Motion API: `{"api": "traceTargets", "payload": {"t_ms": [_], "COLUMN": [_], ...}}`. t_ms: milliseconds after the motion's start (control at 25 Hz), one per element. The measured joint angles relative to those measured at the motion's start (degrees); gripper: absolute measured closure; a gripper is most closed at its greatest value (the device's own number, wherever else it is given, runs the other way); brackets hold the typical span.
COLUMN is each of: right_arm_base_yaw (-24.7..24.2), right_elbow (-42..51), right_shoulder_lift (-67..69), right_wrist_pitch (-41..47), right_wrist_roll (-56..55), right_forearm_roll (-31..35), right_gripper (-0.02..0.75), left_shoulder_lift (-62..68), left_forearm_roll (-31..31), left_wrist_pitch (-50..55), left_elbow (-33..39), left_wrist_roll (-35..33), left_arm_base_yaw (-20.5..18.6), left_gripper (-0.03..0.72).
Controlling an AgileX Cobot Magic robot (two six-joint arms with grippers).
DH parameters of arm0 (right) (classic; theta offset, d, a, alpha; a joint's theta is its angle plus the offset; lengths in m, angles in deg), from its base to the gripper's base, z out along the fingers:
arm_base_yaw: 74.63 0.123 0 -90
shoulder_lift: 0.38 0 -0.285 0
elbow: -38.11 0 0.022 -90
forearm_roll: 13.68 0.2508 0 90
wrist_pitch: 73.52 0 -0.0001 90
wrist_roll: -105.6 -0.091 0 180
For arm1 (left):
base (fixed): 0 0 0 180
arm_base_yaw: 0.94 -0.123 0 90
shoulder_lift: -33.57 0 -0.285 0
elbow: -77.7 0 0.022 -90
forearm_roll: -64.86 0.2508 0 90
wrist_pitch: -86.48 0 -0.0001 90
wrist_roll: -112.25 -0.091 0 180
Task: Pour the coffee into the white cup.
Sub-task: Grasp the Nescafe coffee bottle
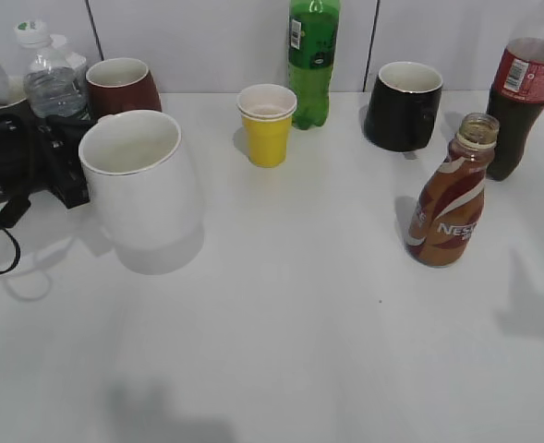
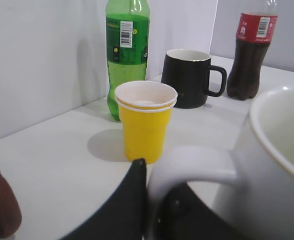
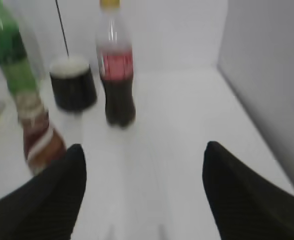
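The white cup (image 1: 142,175) is lifted a little above the table at the left, tilted. My left gripper (image 1: 68,175) is shut on the cup's handle (image 2: 186,165); its black fingers (image 2: 156,200) pinch it in the left wrist view. The open brown coffee bottle (image 1: 449,198) stands upright at the right, and shows blurred in the right wrist view (image 3: 39,137). My right gripper (image 3: 144,165) is open and empty, to the right of the coffee bottle; it is out of the exterior view.
A yellow paper cup (image 1: 267,125), a green bottle (image 1: 311,60), a black mug (image 1: 403,104) and a cola bottle (image 1: 521,92) stand along the back. A dark red mug (image 1: 122,86) and a water bottle (image 1: 48,78) stand at the back left. Walls close the back and right.
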Motion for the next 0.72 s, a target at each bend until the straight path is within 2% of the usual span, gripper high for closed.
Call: {"api": "traceTargets", "payload": {"t_ms": [120, 200, 480, 720], "right_arm_base_yaw": [0.0, 0.0, 0.0, 0.0], "right_elbow": [5.44, 9.3, 15.89, 20.46], "right_shoulder_lift": [5.16, 8.8, 21.65, 31.31], "right_wrist_pitch": [-15.34, -22.59, -30.91, -45.91], "right_wrist_roll": [0.45, 0.51, 0.45, -3.92], "right_forearm_roll": [-0.6, -0.6, -0.71, -8.09], "right_gripper": [0.168, 0.168, 0.168, 0.168], "left_shoulder_lift": [0.0, 0.0, 0.0, 0.0], "left_forearm_roll": [0.0, 0.0, 0.0, 0.0], "left_wrist_pitch": [0.0, 0.0, 0.0, 0.0], "left_elbow": [0.0, 0.0, 0.0, 0.0], "left_wrist_roll": [0.0, 0.0, 0.0, 0.0], "left_arm_base_yaw": [0.0, 0.0, 0.0, 0.0], "left_gripper": [0.647, 0.647, 0.647, 0.647]}}
